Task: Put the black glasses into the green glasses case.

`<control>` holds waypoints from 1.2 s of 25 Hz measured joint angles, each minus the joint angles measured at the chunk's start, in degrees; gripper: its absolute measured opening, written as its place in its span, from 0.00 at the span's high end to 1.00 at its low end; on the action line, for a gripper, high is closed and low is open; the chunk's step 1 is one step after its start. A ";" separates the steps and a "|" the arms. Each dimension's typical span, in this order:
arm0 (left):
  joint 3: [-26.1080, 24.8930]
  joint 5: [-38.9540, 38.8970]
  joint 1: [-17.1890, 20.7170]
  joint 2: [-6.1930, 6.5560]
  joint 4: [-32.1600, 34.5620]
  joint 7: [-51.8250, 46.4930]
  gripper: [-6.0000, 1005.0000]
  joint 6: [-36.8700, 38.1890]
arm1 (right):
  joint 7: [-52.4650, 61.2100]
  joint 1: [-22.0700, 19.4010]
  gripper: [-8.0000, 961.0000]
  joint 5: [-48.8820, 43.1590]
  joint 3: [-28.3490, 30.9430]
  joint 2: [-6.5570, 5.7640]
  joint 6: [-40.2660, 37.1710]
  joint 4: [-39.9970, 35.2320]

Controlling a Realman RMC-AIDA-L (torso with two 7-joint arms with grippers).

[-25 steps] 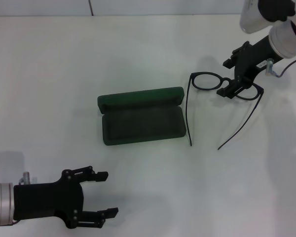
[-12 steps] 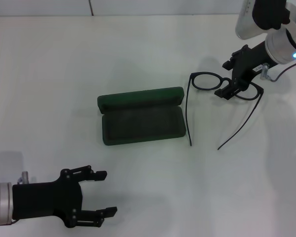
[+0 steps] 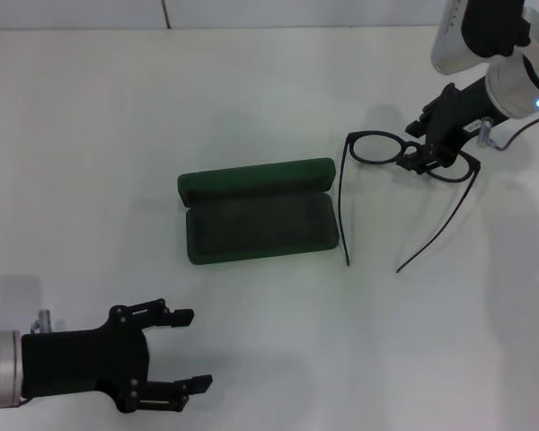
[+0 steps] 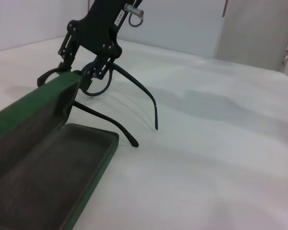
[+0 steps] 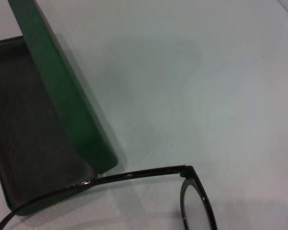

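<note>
The right claw (image 3: 419,154) reaches down, closing on the bridge of the black glasses (image 3: 386,148), right of the open green glasses case (image 3: 257,221). The left claw (image 3: 181,350), released, hovers over the white tabletop (image 3: 117,117).

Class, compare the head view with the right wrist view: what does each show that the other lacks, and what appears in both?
Only the head view shows the left gripper, open and parked near the table's front edge, the right gripper down at the bridge of the black glasses, and both temple arms spread wide.

Only the right wrist view gives a close look along one temple arm to its hinge and part of one lens rim.

Both show the green glasses case lying open, its dark lining bare, with the glasses beside it on the table.
</note>
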 joint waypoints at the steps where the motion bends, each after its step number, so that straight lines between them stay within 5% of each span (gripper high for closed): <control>1: 0.00 -0.01 0.00 0.00 0.01 0.00 0.13 0.00 | 0.00 0.00 0.27 -0.01 0.00 0.00 -0.01 0.00; 10: 0.00 0.03 -0.06 0.00 0.00 -0.01 0.13 0.00 | -0.05 0.09 0.79 -0.08 -1.44 0.02 0.42 -0.05; 16: 0.00 0.04 -0.20 0.05 0.00 -0.02 0.13 -0.06 | -0.03 0.22 0.89 -0.09 -1.55 -0.04 0.12 -0.25; 30: -0.08 -0.18 -0.11 0.09 0.08 -0.27 0.13 -0.09 | 1.87 -3.27 0.93 0.57 -0.68 -2.25 -8.86 -8.43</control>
